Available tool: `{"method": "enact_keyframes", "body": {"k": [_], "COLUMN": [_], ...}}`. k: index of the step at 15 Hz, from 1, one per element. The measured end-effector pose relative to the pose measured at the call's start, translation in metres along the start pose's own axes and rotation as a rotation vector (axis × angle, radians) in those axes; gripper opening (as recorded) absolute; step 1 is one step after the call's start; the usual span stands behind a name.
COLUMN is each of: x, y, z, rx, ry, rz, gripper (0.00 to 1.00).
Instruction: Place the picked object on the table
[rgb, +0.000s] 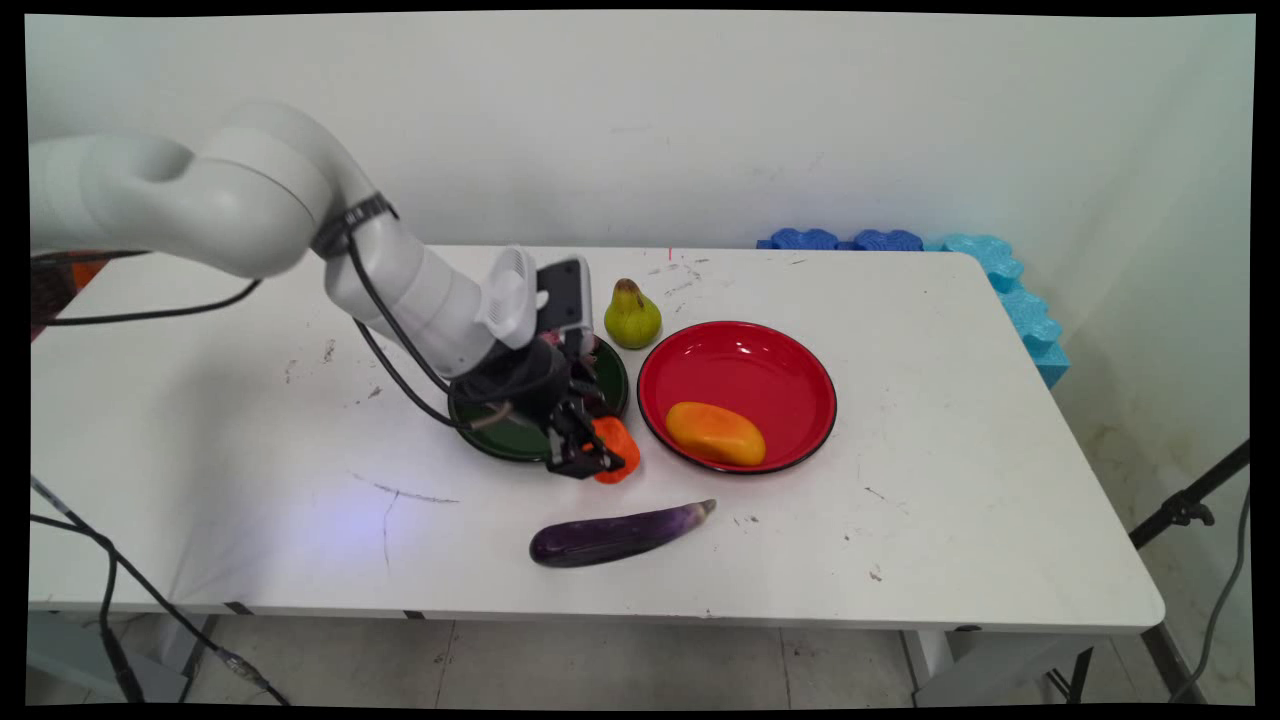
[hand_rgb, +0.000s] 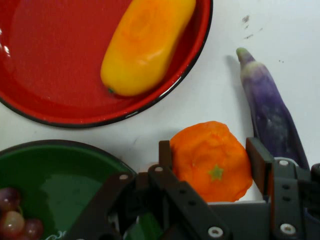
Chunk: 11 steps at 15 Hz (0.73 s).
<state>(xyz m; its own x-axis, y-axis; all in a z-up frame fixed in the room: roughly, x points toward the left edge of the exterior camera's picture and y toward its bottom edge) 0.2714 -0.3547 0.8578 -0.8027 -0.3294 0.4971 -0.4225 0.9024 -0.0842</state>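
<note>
Pinching the orange (hand_rgb: 212, 161) at its sides, the gripper (hand_rgb: 212, 167) holds something round, light, probably slippery.

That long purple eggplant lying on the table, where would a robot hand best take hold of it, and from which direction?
Probably from straight above, fingers closing across the middle of the eggplant. It lies flat on the table with bare surface along both long sides, and its body is thickest and evenest there. The pale tip tapers and would likely slip. The gripper now sits around the orange fruit.
</note>
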Motion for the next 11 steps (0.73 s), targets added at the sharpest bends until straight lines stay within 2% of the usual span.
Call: {"method": "enact_keyframes", "body": {"k": [7, 8, 11], "x": [-0.005, -0.005, -0.006], "y": [-0.001, -0.001, 0.0], "z": [0.029, 0.031, 0.035], "rx": [-0.008, -0.009, -0.016], "ry": [-0.01, -0.009, -0.007], "rz": [-0.007, -0.006, 0.001], "gripper": [0.0, 1.0, 1.0]}}
